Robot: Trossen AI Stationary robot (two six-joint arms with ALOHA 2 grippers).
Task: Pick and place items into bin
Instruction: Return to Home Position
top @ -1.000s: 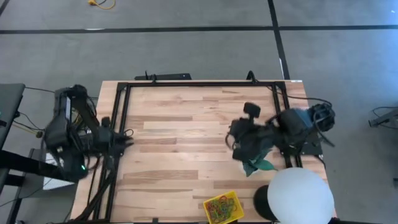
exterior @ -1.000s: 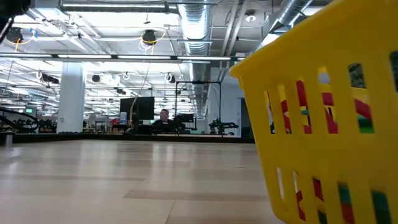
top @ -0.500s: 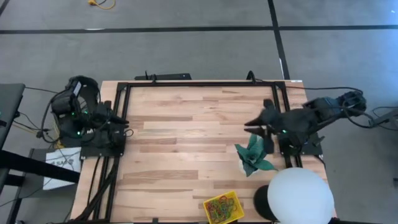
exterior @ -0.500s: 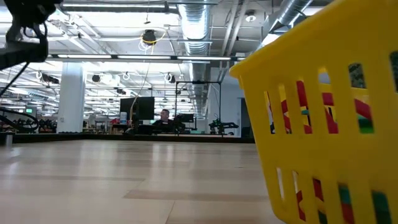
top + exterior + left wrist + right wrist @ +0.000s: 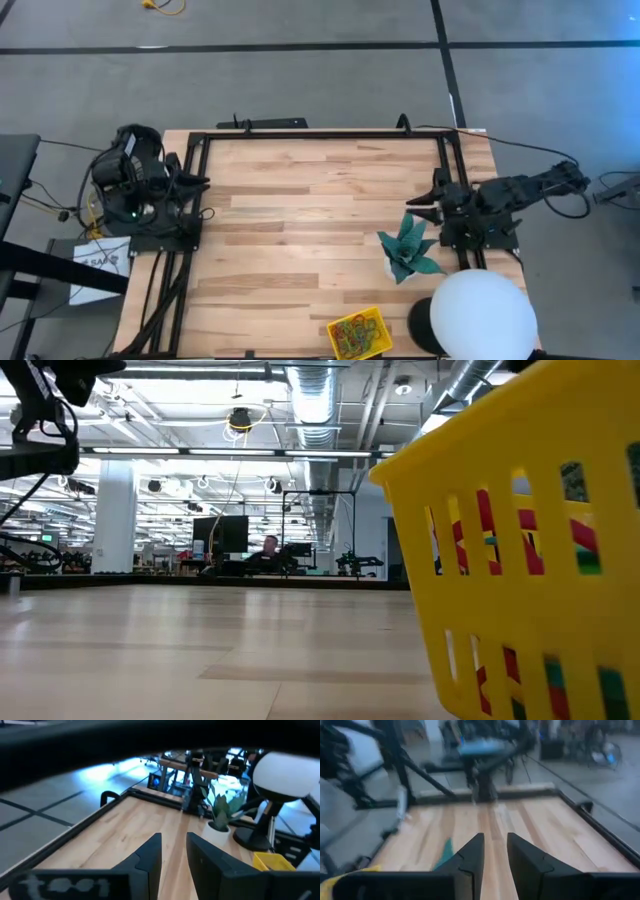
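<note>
The left gripper point(image 5: 200, 182) and right gripper point(image 5: 412, 208) are raised near the table's point(image 5: 300, 230) edges, jaws narrowly apart, empty; loops point(image 5: 352, 335) fill the bin point(image 5: 378, 318).

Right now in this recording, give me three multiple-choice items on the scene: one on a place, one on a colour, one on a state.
1. The small yellow slotted bin sits:
A. at the table's near edge by the big white sphere
B. at the table's centre
C. beside the left arm

2. The potted leafy plant is:
A. red
B. teal
C. yellow

3. The coloured rubber-band loops are:
A. scattered on the wood
B. held in a gripper
C. lying in the bin

Answers: 1 A, the high view shows it there; 2 B, its leaves are teal; 3 C, they fill the bin.
</note>
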